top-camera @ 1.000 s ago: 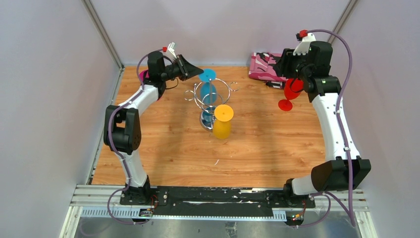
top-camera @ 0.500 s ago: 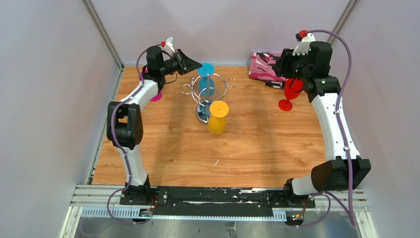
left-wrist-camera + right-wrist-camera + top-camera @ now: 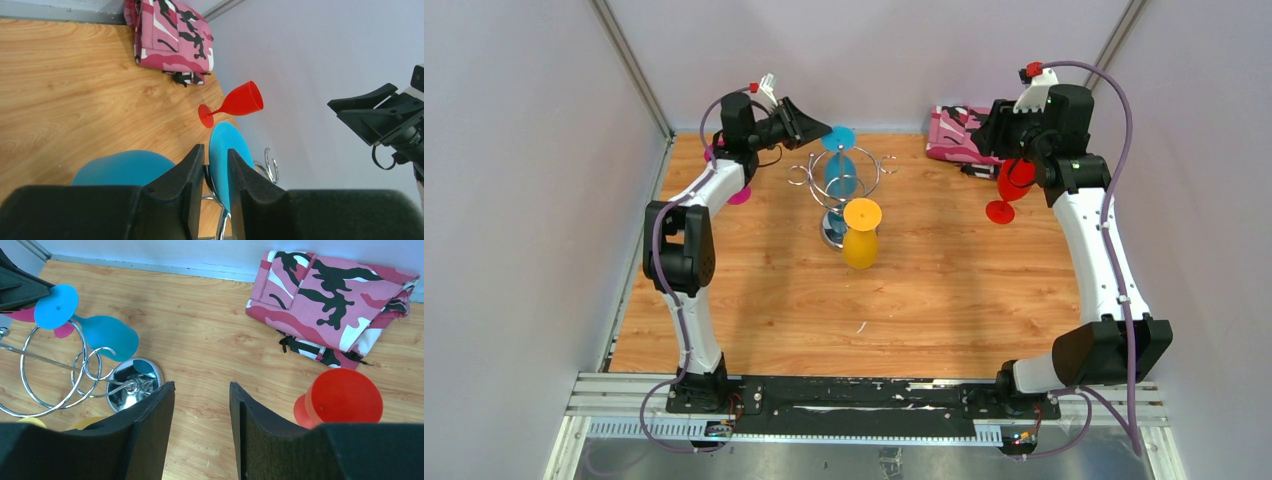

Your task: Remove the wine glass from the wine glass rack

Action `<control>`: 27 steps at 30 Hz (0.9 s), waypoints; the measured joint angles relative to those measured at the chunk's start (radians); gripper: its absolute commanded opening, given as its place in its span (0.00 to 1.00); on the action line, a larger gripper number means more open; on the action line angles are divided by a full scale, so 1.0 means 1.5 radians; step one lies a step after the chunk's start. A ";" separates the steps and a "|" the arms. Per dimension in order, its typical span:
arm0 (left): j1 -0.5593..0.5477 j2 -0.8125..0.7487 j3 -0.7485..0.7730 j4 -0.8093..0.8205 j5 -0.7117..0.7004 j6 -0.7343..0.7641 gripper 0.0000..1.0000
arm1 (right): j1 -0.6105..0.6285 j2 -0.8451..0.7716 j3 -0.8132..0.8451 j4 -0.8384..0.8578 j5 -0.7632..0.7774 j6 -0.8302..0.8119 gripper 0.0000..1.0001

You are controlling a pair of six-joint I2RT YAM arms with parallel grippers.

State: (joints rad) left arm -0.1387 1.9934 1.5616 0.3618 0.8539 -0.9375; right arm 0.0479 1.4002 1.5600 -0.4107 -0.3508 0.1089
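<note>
Hovering left hand [image 3: 216,150] at blue glass foot [image 3: 227,136], grip unclear | right hand [image 3: 201,386] apart, empty

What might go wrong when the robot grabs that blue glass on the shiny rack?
The left fingers are right at the thin round foot of the blue glass; a pinch on just its edge might slip. Tugging could also shake the wine glass rack, and the yellow glass hanging there might fall.
</note>
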 measured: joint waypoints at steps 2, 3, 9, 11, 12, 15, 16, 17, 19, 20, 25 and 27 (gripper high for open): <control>0.000 0.001 0.003 0.000 0.000 0.002 0.33 | 0.000 0.000 0.000 0.000 -0.002 0.000 0.49; 0.000 0.001 0.003 0.000 0.000 0.003 0.34 | 0.000 0.000 0.000 0.000 -0.003 0.000 0.49; 0.000 0.002 0.005 0.001 0.003 0.005 0.16 | 0.000 0.000 0.000 0.001 -0.005 0.000 0.49; 0.000 0.007 0.007 0.001 0.006 0.004 0.12 | 0.000 0.000 0.000 0.001 -0.006 0.001 0.49; 0.000 0.009 0.007 0.001 0.005 0.002 0.12 | 0.000 0.000 -0.001 0.001 -0.005 0.001 0.49; 0.001 0.013 0.012 0.001 0.005 -0.002 0.11 | 0.000 0.000 -0.003 0.005 -0.006 0.001 0.49; 0.000 0.014 0.014 0.001 0.005 -0.002 0.10 | 0.000 0.000 -0.004 0.006 -0.006 0.001 0.49; 0.000 0.016 0.017 0.000 0.005 -0.003 0.10 | 0.000 0.000 -0.004 0.006 -0.006 0.001 0.49; 0.000 0.019 0.021 -0.001 0.008 -0.004 0.11 | 0.000 0.000 -0.005 0.007 -0.006 0.002 0.49; 0.000 0.021 0.023 -0.002 0.008 -0.004 0.13 | 0.000 0.000 -0.005 0.009 -0.006 0.002 0.49; 0.001 0.029 0.035 -0.004 0.016 -0.008 0.30 | 0.000 0.000 -0.009 0.015 -0.006 0.004 0.49; 0.002 0.030 0.039 -0.004 0.021 -0.008 0.33 | 0.000 0.001 -0.010 0.015 -0.008 0.004 0.49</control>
State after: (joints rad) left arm -0.1360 2.0388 1.6207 0.3557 0.8848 -0.9501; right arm 0.0479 1.4014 1.5455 -0.3878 -0.3622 0.1146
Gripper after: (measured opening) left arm 0.283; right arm 0.491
